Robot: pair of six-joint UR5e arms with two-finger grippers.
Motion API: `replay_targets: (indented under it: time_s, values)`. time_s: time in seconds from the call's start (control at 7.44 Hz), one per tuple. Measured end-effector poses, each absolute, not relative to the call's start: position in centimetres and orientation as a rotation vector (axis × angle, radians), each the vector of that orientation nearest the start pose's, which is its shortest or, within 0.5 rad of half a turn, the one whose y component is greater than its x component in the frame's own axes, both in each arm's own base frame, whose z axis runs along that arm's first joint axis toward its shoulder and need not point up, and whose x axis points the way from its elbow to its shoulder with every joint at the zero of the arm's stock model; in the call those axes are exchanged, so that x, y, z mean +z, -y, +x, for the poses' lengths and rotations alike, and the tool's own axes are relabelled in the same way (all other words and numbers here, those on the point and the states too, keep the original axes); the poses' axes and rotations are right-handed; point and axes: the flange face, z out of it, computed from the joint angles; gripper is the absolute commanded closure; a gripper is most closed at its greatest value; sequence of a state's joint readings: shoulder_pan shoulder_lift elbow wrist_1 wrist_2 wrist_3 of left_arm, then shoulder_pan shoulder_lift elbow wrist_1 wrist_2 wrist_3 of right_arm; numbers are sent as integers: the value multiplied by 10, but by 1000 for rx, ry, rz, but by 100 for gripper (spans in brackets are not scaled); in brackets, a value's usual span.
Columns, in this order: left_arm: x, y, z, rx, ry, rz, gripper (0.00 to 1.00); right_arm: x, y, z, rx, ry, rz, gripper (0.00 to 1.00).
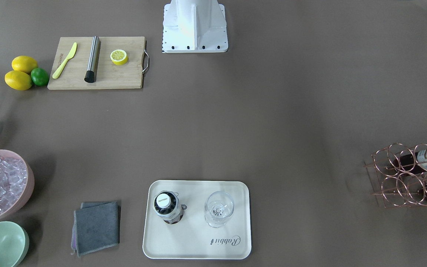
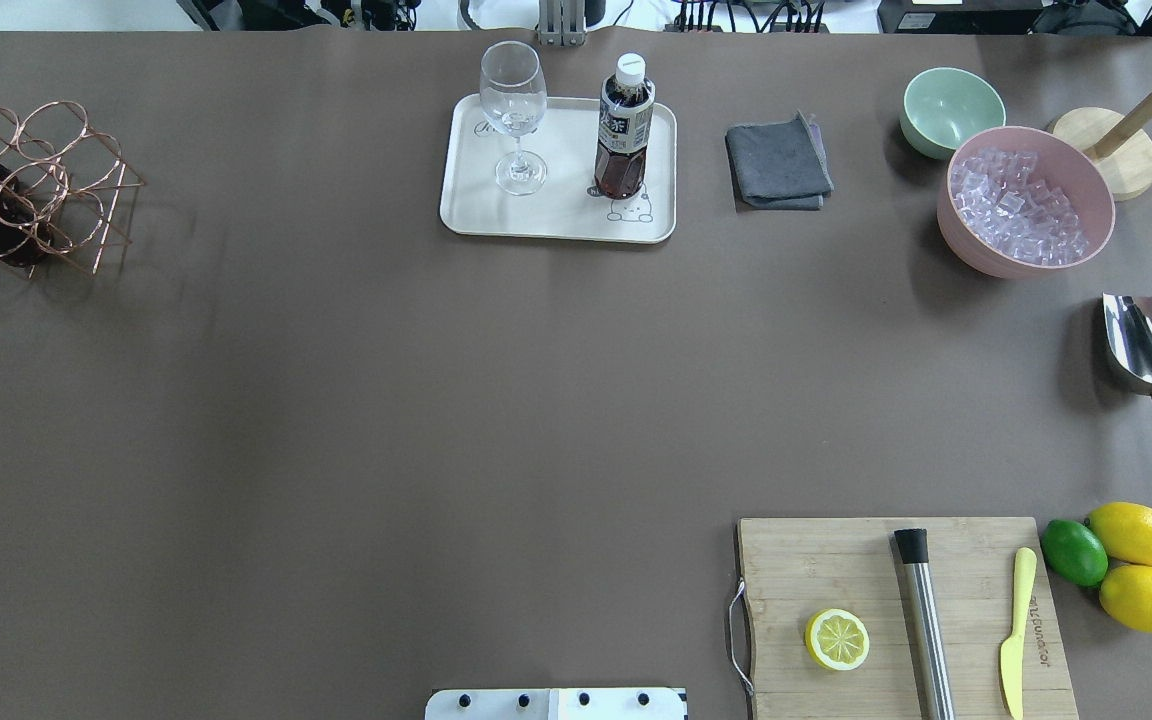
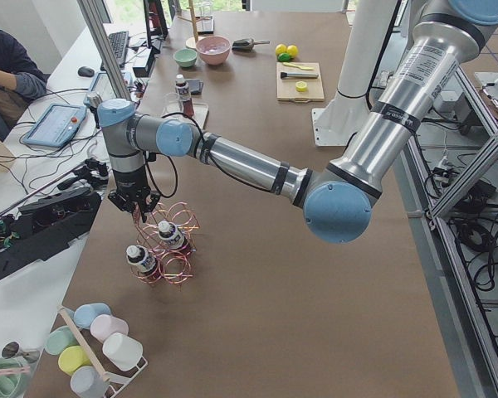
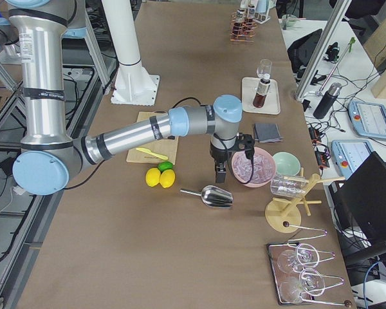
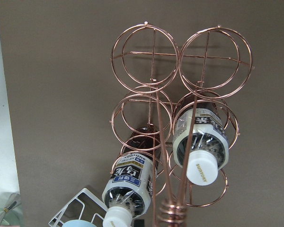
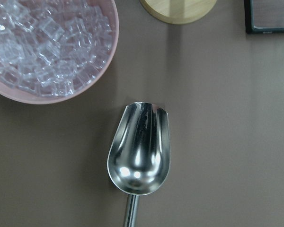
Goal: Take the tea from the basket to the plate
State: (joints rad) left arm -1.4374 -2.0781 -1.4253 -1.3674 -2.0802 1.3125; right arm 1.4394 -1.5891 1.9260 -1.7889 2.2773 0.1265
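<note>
Basket (image 5: 154, 54) lies under your left gripper (image 3: 138, 214), which points down and holds its handle. You cannot tell its opening, nor the right gripper's (image 4: 220, 175). Two tea bottles (image 5: 201, 142) sit in its rings; one plate (image 2: 556, 215) lies well apart.

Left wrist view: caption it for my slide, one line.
Two dark-label tea bottles sit in the copper basket, white caps toward camera; top two rings empty.

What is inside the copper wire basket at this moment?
Two bottles of dark drink rest in the basket: the tea with a dark label and a pale-labelled bottle. Four rings there are empty. The bottles' bottoms are hidden.
</note>
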Motion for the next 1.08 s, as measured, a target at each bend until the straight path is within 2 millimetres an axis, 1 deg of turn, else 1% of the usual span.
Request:
replay_targets:
  time_s: [0.13, 0.27, 0.4, 0.67, 0.81, 1.08]
  values:
    - [468, 689, 8, 1450, -372, 449, 100, 554, 452, 11, -47, 729, 30, 0]
    - [468, 688, 8, 1451, -373, 452, 100, 575, 439, 14, -46, 750, 41, 0]
    - [464, 686, 8, 1453, -369, 459, 100, 593, 433, 20, -33, 773, 34, 0]
    - [459, 679, 7, 1455, -362, 470, 100, 619, 430, 31, -16, 783, 18, 0]
    - [457, 676, 6, 1455, -360, 474, 100, 630, 428, 41, 1, 782, 12, 0]
    - [456, 672, 5, 1455, -358, 478, 100, 638, 424, 56, 39, 777, 11, 0]
